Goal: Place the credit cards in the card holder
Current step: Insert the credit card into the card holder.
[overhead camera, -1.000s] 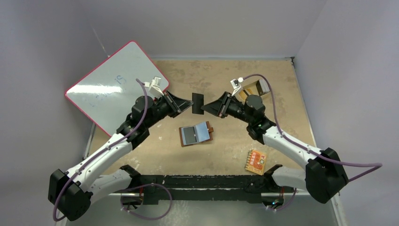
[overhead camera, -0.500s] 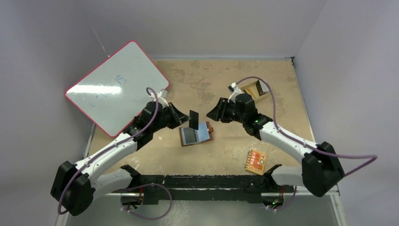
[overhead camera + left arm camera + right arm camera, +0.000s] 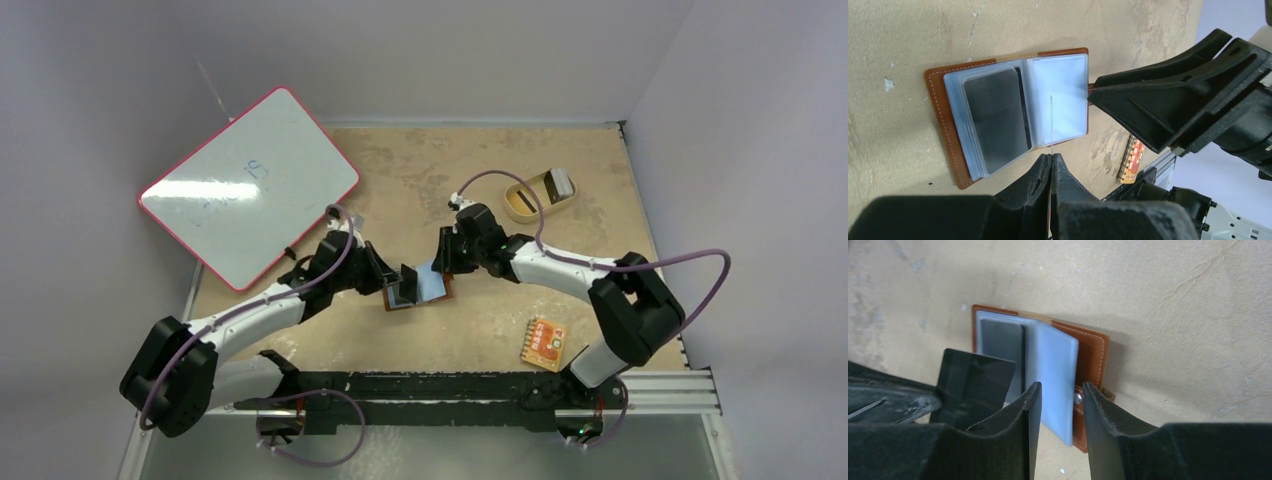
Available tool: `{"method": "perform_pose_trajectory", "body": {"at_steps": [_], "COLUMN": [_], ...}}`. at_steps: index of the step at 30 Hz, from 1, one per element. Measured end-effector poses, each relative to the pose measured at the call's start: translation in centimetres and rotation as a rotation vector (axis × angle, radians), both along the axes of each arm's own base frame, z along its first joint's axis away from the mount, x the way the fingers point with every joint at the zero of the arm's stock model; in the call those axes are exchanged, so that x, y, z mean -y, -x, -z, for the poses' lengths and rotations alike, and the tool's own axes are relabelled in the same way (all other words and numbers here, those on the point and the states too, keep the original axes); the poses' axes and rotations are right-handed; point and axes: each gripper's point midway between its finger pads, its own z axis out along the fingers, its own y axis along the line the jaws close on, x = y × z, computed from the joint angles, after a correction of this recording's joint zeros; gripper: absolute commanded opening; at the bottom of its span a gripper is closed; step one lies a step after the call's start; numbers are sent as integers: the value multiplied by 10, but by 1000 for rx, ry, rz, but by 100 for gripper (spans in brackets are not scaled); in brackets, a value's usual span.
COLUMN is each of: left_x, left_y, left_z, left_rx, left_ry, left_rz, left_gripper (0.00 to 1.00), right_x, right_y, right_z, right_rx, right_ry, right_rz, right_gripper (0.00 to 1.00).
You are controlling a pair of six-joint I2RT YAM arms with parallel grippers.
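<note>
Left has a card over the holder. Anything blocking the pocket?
Nothing visible. The card in the left gripper hangs edge-on over the card holder and its open clear pocket; the right gripper sits at the tab edge, beside the path.

open card holder [image 3: 1092, 351], black card [image 3: 976, 382] — jaws apart

Red-edged whiteboard [image 3: 248, 182], tan oval dish [image 3: 512, 206], orange patterned notebook [image 3: 545, 343]

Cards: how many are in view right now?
2. One card is pinched in the left gripper over the open holder; another card is already sleeved inside it. More may be hidden under other sleeves.
</note>
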Motion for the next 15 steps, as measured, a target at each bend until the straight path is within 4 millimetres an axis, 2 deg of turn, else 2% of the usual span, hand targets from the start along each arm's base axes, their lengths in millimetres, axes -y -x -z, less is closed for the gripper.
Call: {"method": "perform_pose_trajectory", "body": {"at_steps": [9,15], "left_x": [6,2], "left_y": [0,-2], "left_z": [8,19], "left_rx": [-17,-32], "left_ry": [17,-18], "left_rz": [16,1], "left_gripper": [0,0], "right_x": [10,9], "right_y": [3,3], "right_z": [39,47], "right_rx": [-49,-60], "right_ry": [113,125], "right_rz": [-11,-12], "right_gripper": [23,20]}}
